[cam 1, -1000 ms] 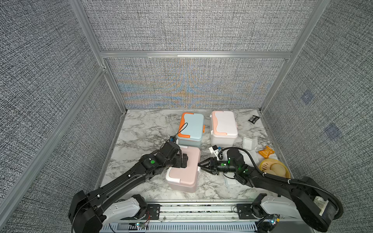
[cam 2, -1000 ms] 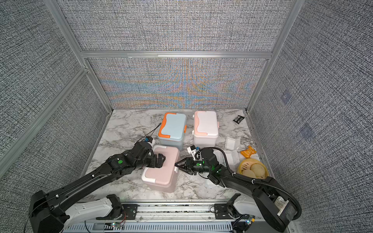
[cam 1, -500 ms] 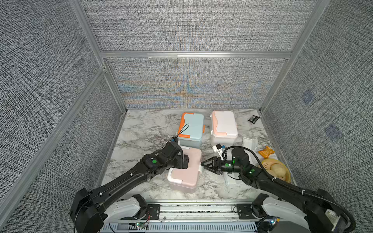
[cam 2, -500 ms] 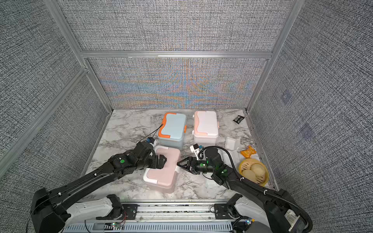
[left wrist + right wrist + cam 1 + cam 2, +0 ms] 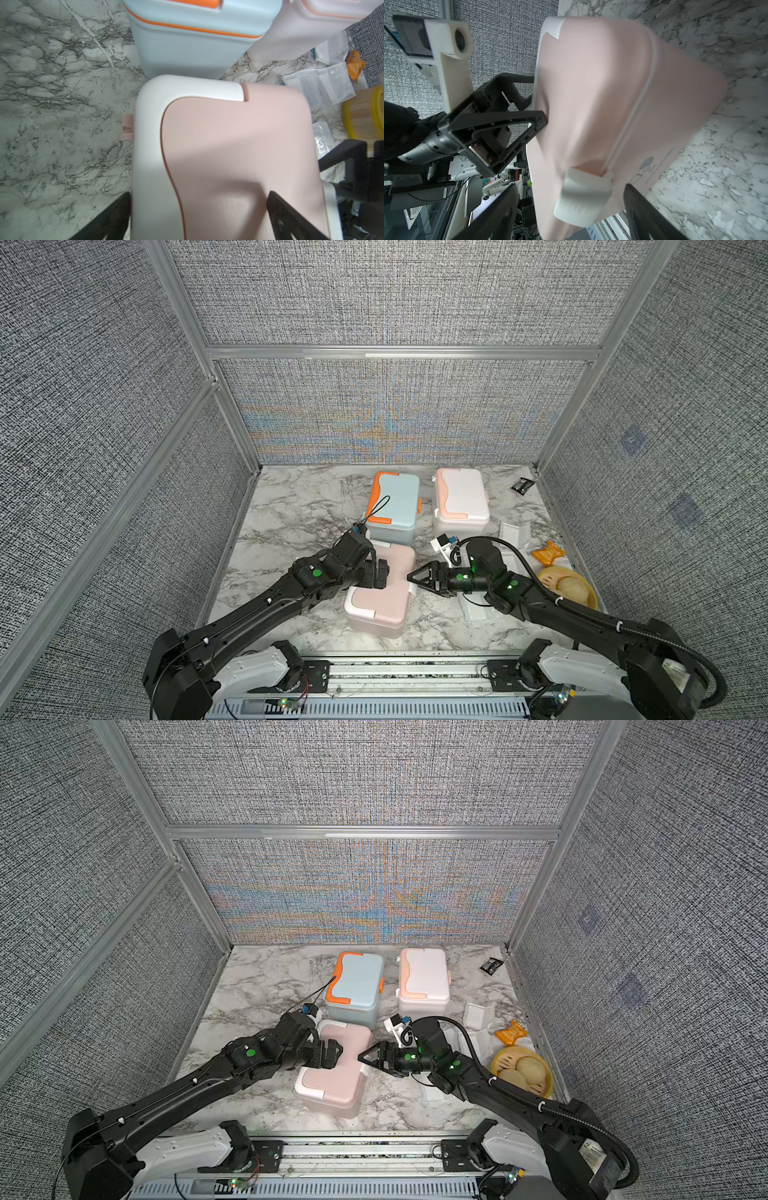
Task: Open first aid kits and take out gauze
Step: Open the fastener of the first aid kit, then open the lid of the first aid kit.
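Note:
The pink first aid kit [image 5: 380,601] [image 5: 332,1081] stands at the front middle with its lid down. My left gripper [image 5: 380,572] [image 5: 199,218] is open, with one finger beside the white handle edge and the other resting on the lid [image 5: 239,145]. My right gripper [image 5: 412,575] [image 5: 571,212] is open beside the kit, its jaws on either side of the white latch [image 5: 583,197]. The light blue kit [image 5: 392,506] and the white kit [image 5: 460,502] stand behind, lids down. Gauze packets [image 5: 513,533] [image 5: 318,87] lie on the table at the right.
A small black packet [image 5: 522,485] lies at the back right corner. An orange wrapper [image 5: 548,558] and a yellow basket [image 5: 582,593] of round things sit by the right wall. Grey walls close in three sides. A metal rail [image 5: 407,672] runs along the front.
My right gripper's jaws have spread wider beside the pink kit's latch. My left gripper has stayed on the lid.

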You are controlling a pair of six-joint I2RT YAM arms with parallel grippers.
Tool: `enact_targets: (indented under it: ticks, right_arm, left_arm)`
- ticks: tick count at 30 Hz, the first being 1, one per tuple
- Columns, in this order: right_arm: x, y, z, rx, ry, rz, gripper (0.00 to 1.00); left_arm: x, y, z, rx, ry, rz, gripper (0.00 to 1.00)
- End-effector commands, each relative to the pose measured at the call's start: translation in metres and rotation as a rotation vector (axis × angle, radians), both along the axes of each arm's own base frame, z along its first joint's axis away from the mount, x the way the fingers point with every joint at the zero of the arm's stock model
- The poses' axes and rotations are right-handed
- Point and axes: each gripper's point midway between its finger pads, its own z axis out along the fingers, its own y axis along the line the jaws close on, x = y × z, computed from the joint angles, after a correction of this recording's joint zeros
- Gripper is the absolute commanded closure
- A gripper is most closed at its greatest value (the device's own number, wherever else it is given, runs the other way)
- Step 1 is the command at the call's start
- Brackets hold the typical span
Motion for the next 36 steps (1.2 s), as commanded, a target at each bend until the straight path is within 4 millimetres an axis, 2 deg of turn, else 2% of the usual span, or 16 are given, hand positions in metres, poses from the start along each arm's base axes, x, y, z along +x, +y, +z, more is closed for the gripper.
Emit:
enact_targets:
  ticks: [1, 3, 12, 17, 21, 25, 27, 30, 36]
  right_arm:
    - [0.000, -0.004, -0.018, -0.078, 0.026, -0.021, 0.22]
    - [-0.002, -0.008, -0.026, -0.123, 0.023, -0.021, 0.24]
    - [-0.021, -0.059, -0.056, -0.307, 0.023, -0.134, 0.27]
    - [-0.024, -0.069, -0.062, -0.333, 0.018, -0.155, 0.27]
    - [-0.021, -0.063, -0.046, -0.311, -0.007, -0.140, 0.29]
    - [-0.016, -0.046, -0.012, -0.197, -0.068, -0.110, 0.35]
    - [-0.016, -0.040, 0.003, -0.159, -0.095, -0.091, 0.41]
    - [-0.016, -0.030, 0.019, -0.119, -0.118, -0.058, 0.42]
    - [-0.015, -0.004, 0.035, -0.049, -0.129, 0.001, 0.41]
  left_arm:
    - [-0.016, 0.021, -0.022, 0.125, 0.074, -0.021, 0.00]
    - [-0.016, 0.021, -0.022, 0.130, 0.073, -0.023, 0.00]
    - [-0.015, 0.020, -0.026, 0.141, 0.081, -0.028, 0.00]
    - [-0.014, 0.022, -0.024, 0.139, 0.073, -0.015, 0.00]
    - [-0.016, 0.021, -0.020, 0.121, 0.070, -0.014, 0.00]
    - [-0.017, 0.019, -0.010, 0.073, 0.048, -0.018, 0.00]
    - [-0.019, 0.018, -0.005, 0.041, 0.035, -0.022, 0.00]
    - [-0.020, 0.016, 0.001, -0.016, 0.002, -0.025, 0.00]
    - [-0.023, 0.016, 0.013, -0.101, -0.053, -0.022, 0.00]
